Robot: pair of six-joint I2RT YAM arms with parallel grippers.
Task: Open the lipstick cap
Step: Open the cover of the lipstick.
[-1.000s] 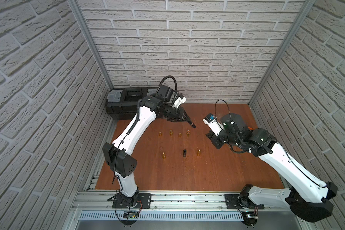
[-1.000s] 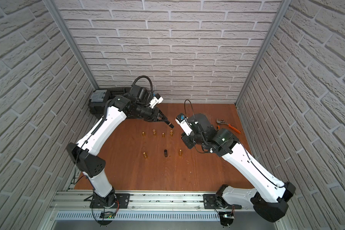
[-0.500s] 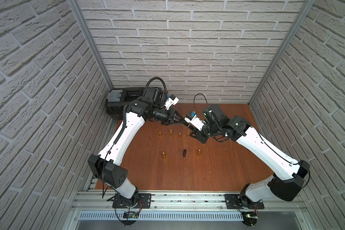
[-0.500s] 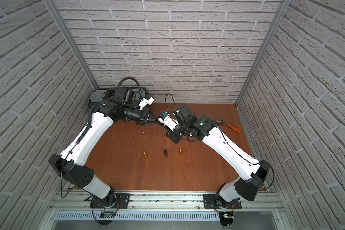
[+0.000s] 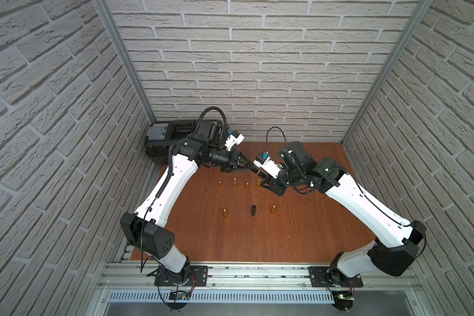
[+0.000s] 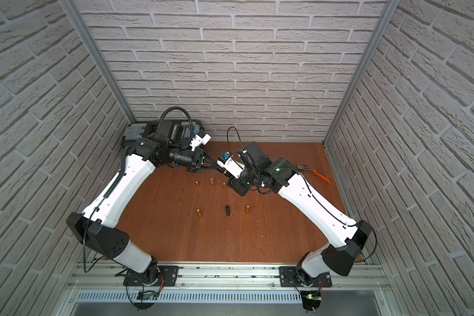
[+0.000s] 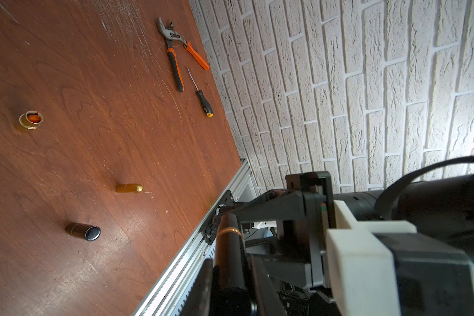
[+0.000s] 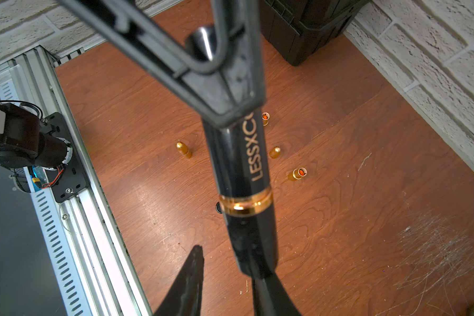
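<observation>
Wooden table (image 5: 285,232) — lipstick (image 8: 242,169) in left claw (image 8: 230,112)

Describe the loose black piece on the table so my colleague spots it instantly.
On the wooden table, find the row of three small pieces nearer the arm bases. The black cylinder is the middle one, the only dark one among gold pieces.

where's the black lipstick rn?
In a top view the lipstick is mid-air over the back row of gold tubes, clamped in the left gripper, free end at the right gripper.
</observation>
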